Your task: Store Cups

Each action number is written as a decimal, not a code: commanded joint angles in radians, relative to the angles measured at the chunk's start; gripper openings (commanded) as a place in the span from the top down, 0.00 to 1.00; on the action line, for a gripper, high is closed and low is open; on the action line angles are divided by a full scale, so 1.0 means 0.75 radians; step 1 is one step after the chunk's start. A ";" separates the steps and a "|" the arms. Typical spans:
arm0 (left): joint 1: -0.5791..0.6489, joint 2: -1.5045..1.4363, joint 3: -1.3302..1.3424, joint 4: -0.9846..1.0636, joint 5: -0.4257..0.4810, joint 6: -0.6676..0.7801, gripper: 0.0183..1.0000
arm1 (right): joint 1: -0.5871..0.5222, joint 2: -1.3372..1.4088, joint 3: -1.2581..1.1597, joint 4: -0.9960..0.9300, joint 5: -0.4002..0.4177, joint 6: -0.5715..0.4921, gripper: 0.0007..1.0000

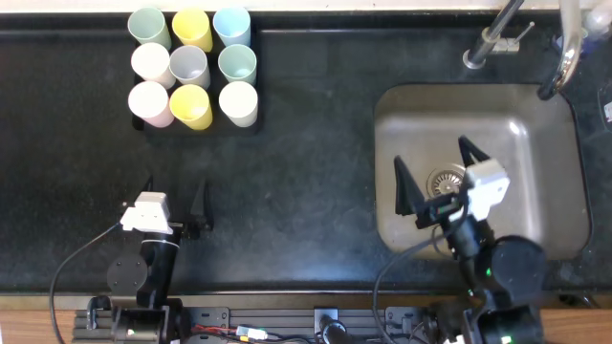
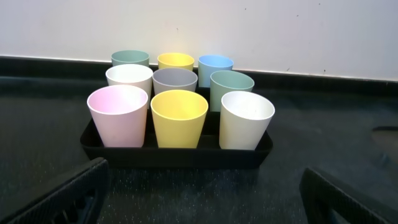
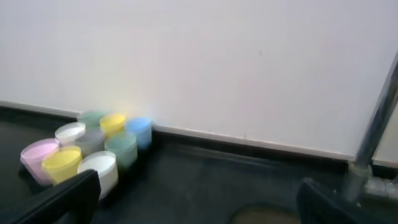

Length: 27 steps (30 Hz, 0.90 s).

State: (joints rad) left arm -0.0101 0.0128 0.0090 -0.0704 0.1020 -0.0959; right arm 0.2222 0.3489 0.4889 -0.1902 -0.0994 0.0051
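the tray (image 2: 174, 155) is black and sits on the dark counter (image 1: 316, 143) at its far left, close to the back wall (image 2: 280, 31). it holds nine cups, all upright with mouths up, in three rows of three, packed side by side.

- back row, left to right: green cup (image 1: 148, 26), yellow cup (image 1: 191, 27), blue cup (image 1: 231, 26).
- middle row: white cup (image 1: 152, 63), grey cup (image 1: 189, 65), second green cup (image 1: 237, 64).
- front row: pink cup (image 1: 150, 102), second yellow cup (image 1: 191, 105), second white cup (image 1: 238, 102).

the left gripper (image 1: 175, 196) is over bare counter on the near side of the tray, well apart from it. in the left wrist view it faces the front row square on. its two fingers are spread wide, with nothing between them.

the right gripper (image 1: 437, 170) is over the sink (image 1: 535, 143), near the drain (image 1: 446, 178). its two fingers are also spread wide and hold nothing. the tap (image 1: 497, 33) stands behind the sink at the back edge of the counter.
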 commanded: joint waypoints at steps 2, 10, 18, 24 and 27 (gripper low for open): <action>0.012 -0.014 -0.002 -0.004 0.023 0.028 0.00 | -0.013 -0.254 -0.307 0.090 0.025 0.013 0.00; 0.012 -0.014 -0.002 -0.004 0.023 0.028 0.00 | -0.105 -0.462 -0.530 0.145 0.121 0.024 0.00; 0.012 -0.014 -0.002 -0.004 0.023 0.028 0.00 | -0.119 -0.461 -0.645 0.280 0.187 0.022 0.00; 0.012 -0.014 -0.002 -0.004 0.023 0.028 0.00 | -0.120 -0.459 -0.645 0.192 0.248 0.022 0.00; 0.012 -0.014 -0.002 -0.004 0.023 0.028 0.00 | -0.120 -0.457 -0.645 0.157 0.233 0.023 0.00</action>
State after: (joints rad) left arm -0.0101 0.0128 0.0090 -0.0700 0.1020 -0.0959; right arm 0.1387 0.0139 0.0181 -0.0719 0.0673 0.0254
